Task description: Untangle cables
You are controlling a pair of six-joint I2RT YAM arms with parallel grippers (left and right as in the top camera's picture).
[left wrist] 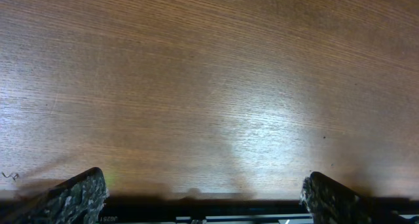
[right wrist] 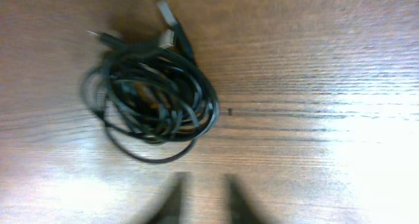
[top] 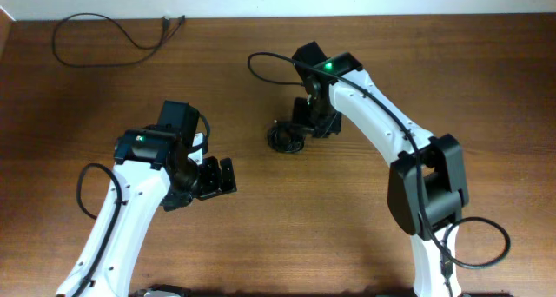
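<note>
You are looking down at a wooden table [top: 278, 245] where the knot of black cables [right wrist: 150, 96] is lying near the centre, at about eight o'clock from your right gripper [right wrist: 204, 201]. Its jaws are standing partly apart and gripping nothing. One separate cable [top: 91, 43] is lying loose at the table's eleven o'clock. Your left gripper [left wrist: 203, 192] is hanging wide open over bare wood, at eight o'clock from the knot. If you are pinching several strands together, you are likely dragging or tightening the whole bundle, since nothing is pinning it down.

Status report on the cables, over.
Left gripper wide open, empty. Right gripper open, just short of cable knot. One loose cable lies apart. Nothing between.
</note>
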